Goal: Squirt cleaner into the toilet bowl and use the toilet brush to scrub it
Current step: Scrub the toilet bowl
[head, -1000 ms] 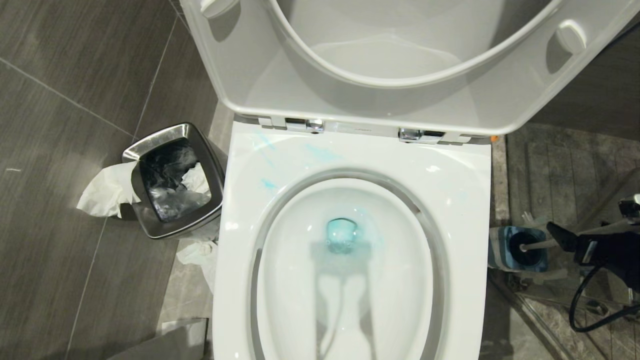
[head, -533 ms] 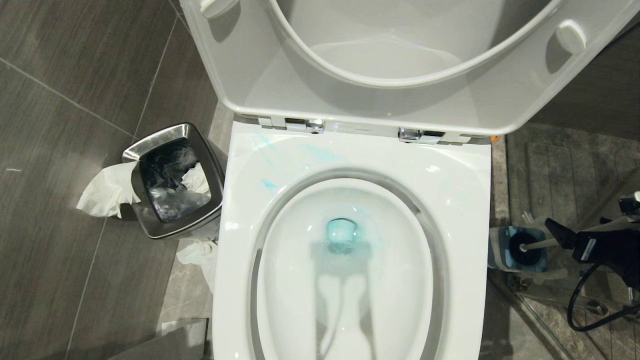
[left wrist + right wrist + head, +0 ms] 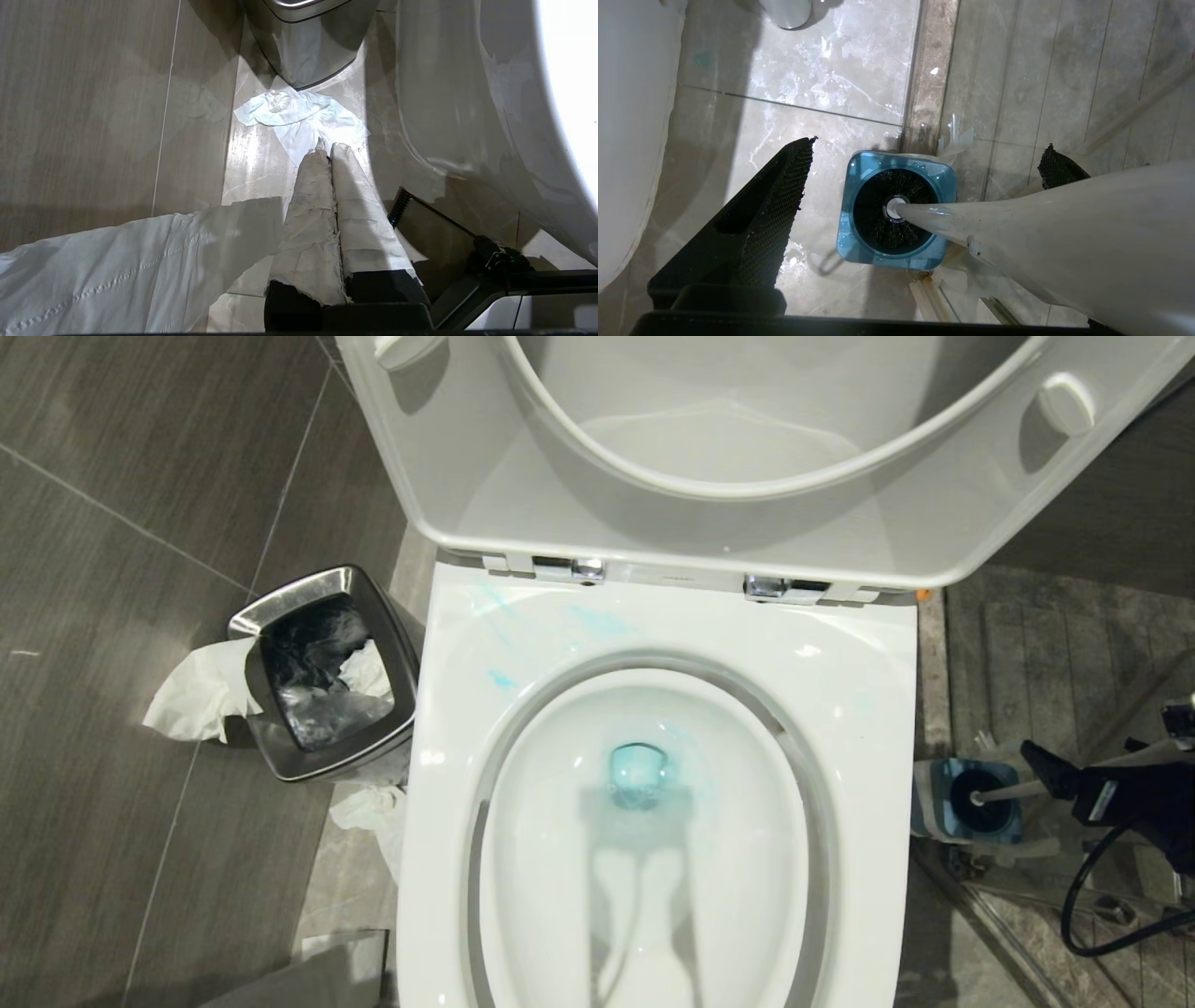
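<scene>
The white toilet bowl point(image 3: 840, 709) stands open with seat and lid raised. Turquoise cleaner point(image 3: 502, 679) is smeared on the back left of the rim and tints the water point(image 3: 638, 775) in the basin. The toilet brush point(image 3: 1006, 791) stands on the floor to the bowl's right, its black bristle head point(image 3: 878, 224) down in a blue holder point(image 3: 847, 219). Its white handle point(image 3: 1017, 224) leans up between the fingers of my right gripper point(image 3: 929, 144), which is open around it and not closed on it. My left gripper point(image 3: 327, 147) is shut on nothing, low beside the bowl's left side.
A square steel waste bin point(image 3: 322, 672) with a dark liner stands left of the toilet, with white tissue point(image 3: 191, 695) hanging from it and more tissue point(image 3: 299, 119) on the floor. A glass shower partition and tiled sill point(image 3: 932, 644) run close behind the brush holder.
</scene>
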Motion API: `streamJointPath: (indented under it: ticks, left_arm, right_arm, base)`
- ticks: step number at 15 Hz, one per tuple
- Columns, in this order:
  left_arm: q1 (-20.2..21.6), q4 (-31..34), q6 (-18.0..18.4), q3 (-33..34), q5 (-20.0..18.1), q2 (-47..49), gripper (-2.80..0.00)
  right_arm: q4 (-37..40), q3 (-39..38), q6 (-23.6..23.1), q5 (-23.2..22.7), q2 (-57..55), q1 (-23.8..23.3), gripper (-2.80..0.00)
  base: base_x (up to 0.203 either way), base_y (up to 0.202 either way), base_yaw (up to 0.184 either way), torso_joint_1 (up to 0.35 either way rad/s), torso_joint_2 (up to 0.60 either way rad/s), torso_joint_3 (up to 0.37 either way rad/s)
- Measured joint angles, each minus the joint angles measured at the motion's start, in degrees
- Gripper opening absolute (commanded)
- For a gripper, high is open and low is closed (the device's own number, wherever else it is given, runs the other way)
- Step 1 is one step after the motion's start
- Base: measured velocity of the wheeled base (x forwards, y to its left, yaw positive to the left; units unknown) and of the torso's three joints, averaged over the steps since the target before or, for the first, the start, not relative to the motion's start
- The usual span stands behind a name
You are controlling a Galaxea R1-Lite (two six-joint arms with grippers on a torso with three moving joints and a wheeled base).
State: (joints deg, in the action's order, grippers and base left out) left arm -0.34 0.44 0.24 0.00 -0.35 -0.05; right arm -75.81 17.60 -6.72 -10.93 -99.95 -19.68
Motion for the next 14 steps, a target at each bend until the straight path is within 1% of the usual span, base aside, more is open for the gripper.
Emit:
streamJointPath:
  ticks: [6,7,8,12,14]
  left_arm:
    - [-0.01,0.0,0.01,0.0,-0.02,0.0,-2.8]
    - [-0.01,0.0,0.03,0.0,0.0,0.0,-2.8]
    - [-0.01,0.0,0.04,0.0,0.02,0.0,-2.8]
    - [0.01,0.0,0.02,0.0,-0.02,0.0,-2.8]
    - [-0.01,0.0,0.02,0.0,0.0,0.0,-2.8]
  right_arm:
    - [-2.08,-0.18,0.35,-0.03,0.01,0.01,0.0]
    - [-2.3,-0.31,0.49,-0.07,0.01,0.01,-1.59]
    - [-2.63,-0.4,0.52,-0.04,0.0,0.01,-2.8]
    - [-3.26,-0.55,0.52,-0.08,0.0,0.01,-2.8]
    - [-5.1,-0.67,1.13,-0.26,-0.07,0.01,-2.8]
  base:
    - [0.0,0.0,0.0,0.0,0.0,0.0]
    - [0.0,0.0,0.0,0.0,0.0,0.0]
    - [0.0,0.0,0.0,0.0,0.0,0.0]
    - [0.0,0.0,0.0,0.0,0.0,0.0]
    - [0.0,0.0,0.0,0.0,0.0,0.0]
